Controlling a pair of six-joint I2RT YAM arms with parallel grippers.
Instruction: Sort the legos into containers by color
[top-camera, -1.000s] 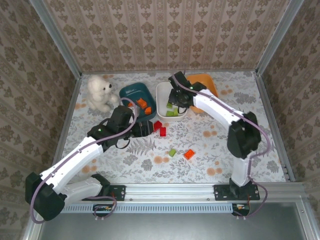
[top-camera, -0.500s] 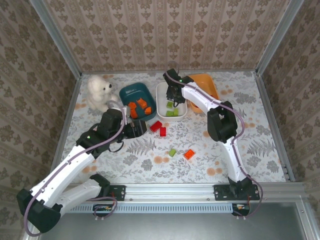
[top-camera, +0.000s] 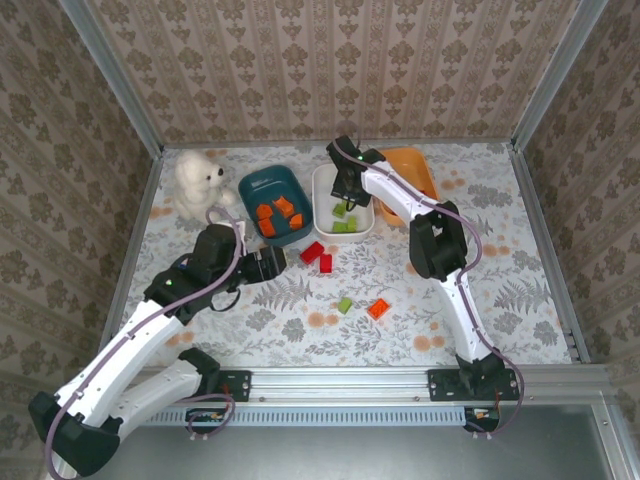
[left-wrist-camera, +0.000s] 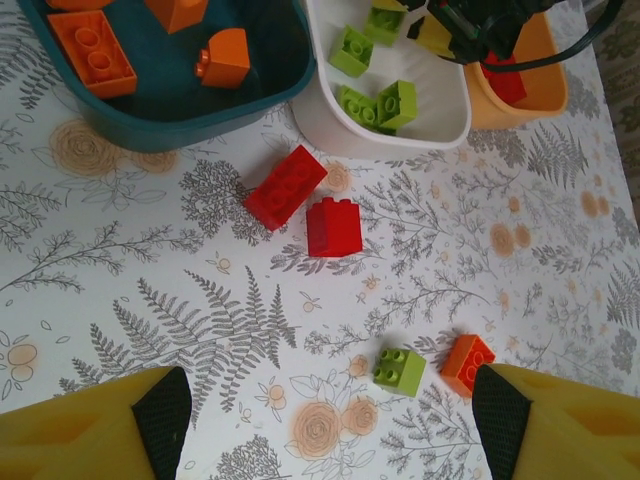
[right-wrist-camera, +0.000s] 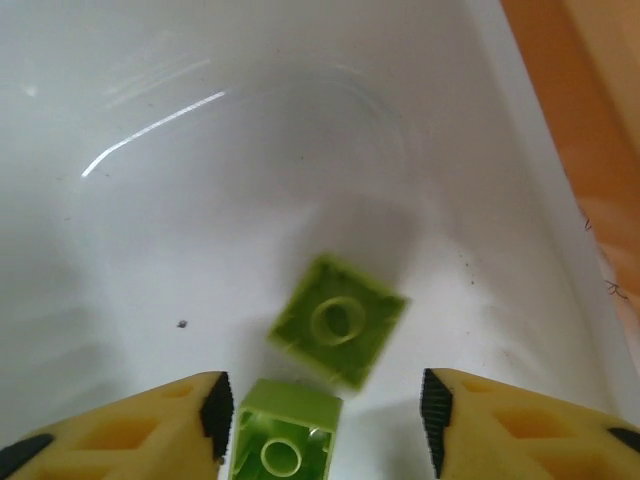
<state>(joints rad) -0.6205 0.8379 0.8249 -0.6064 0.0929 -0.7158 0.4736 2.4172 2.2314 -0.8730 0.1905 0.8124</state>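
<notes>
Right hand (right-wrist-camera: 325, 412) released, fingers apart over white container (right-wrist-camera: 180, 200); green lego (right-wrist-camera: 338, 320) dropped inside, blurred. Left hand (left-wrist-camera: 330, 410) withdrew toward lower left, open, empty. Red legos (left-wrist-camera: 285, 187), loose green lego (left-wrist-camera: 399, 366) and orange lego (left-wrist-camera: 467, 361) remained on table (left-wrist-camera: 120, 300), unsorted.

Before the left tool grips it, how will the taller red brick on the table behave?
The taller red brick looks rigid and flat-sided, so it should keep its shape and not roll. Its smooth faces may slip in a loose grip. Pushed, it would likely slide, perhaps nudging the longer red brick beside it.
</notes>
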